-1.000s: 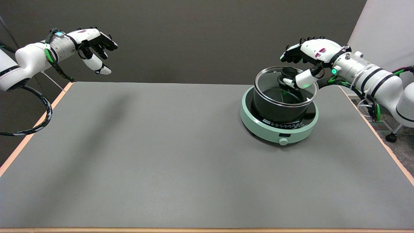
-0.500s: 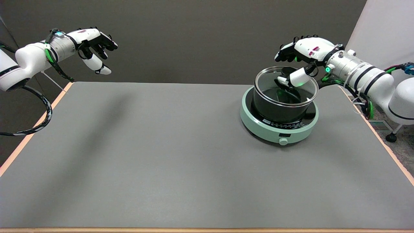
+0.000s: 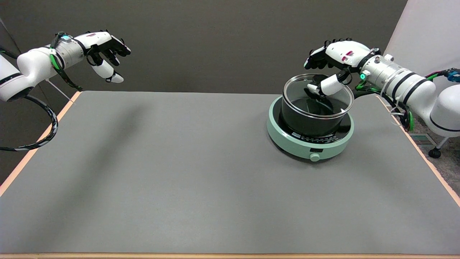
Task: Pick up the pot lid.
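dark wall (image 3: 215, 43), grey table (image 3: 179, 172)

— What colours does the cooker (image 3: 309, 142) show?
— Pale mint green, with a black top plate marked in small white print and a matching green knob (image 3: 314, 157) at the front.
— And the pot (image 3: 308, 121)?
— Black, under a clear glass pot lid (image 3: 298, 94) with a silver rim and a black knob.
— The right hand (image 3: 332, 61)?
— White shells over black fingers, a small red mark on its back, a green light at the wrist.
— The desk (image 3: 179, 172)?
— Plain grey, edged in light orange wood, against a dark brown wall.
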